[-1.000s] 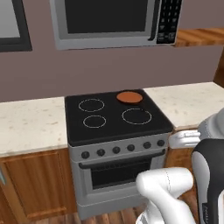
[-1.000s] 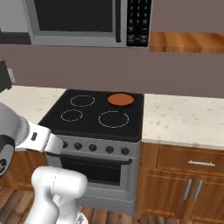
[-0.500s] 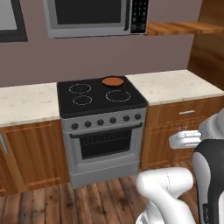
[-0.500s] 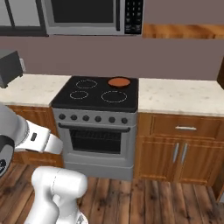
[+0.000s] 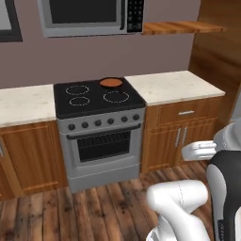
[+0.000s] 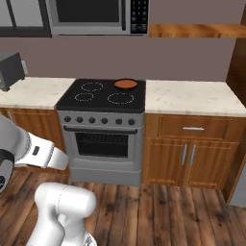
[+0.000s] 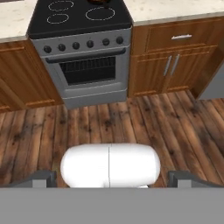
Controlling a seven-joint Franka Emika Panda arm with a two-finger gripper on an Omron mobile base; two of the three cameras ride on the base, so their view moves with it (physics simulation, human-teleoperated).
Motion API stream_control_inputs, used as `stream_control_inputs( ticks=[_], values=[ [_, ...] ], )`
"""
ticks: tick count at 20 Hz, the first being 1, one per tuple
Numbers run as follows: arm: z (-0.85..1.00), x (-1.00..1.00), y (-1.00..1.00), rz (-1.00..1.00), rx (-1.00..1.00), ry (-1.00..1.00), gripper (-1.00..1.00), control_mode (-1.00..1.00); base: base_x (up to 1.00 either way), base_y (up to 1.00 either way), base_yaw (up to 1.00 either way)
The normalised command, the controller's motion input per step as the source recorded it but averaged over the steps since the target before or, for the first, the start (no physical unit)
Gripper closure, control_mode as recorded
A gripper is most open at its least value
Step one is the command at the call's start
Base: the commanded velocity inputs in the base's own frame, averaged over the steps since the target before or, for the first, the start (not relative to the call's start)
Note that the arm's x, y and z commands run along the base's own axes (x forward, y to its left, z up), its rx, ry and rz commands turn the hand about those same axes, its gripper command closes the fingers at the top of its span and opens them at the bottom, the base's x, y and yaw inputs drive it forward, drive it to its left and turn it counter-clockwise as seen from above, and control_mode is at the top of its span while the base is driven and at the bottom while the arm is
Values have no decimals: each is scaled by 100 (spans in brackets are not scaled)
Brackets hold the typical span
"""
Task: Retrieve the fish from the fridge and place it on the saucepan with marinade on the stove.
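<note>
The saucepan with marinade (image 5: pixel 111 83) (image 6: pixel 126 84), small, round and orange-brown inside, sits on the back right burner of the stove (image 5: pixel 89 109) (image 6: pixel 102 102). The hand view looks down at the stove (image 7: pixel 78 19) and the wooden floor in front of it. My gripper (image 7: pixel 111 178) is open, its two dark fingertips far apart at the bottom of that view with nothing between them. It hangs well back from the stove, over the floor. A grey steel sliver at the far right looks like the fridge's side (image 6: pixel 239 185). The fish is out of view.
Pale stone counters (image 5: pixel 169 87) (image 6: pixel 190 96) flank the stove over wooden cabinets (image 6: pixel 187 153). A microwave (image 5: pixel 89 16) hangs above the stove and a wooden shelf (image 5: pixel 181 27) runs to its right. A dark toaster (image 6: pixel 9 71) stands on the left counter. Plank floor (image 7: pixel 131 122) lies open ahead.
The whole picture has shifted: the base has backed away from the stove and moved right, so the stove looks smaller and the right-hand cabinets and floor have come into view. The gripper stays open.
</note>
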Motion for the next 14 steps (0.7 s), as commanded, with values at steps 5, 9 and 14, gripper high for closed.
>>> stream_control_inputs(
  ticks=[5, 9, 14],
  values=[
    [0, 0, 0, 0, 0, 0, -100, 100, 0, -100, 0],
    [0, 0, 0, 0, 0, 0, -100, 100, 0, -100, 0],
    [0, 0, 0, 0, 0, 0, -100, 100, 16, -100, 0]
  ],
)
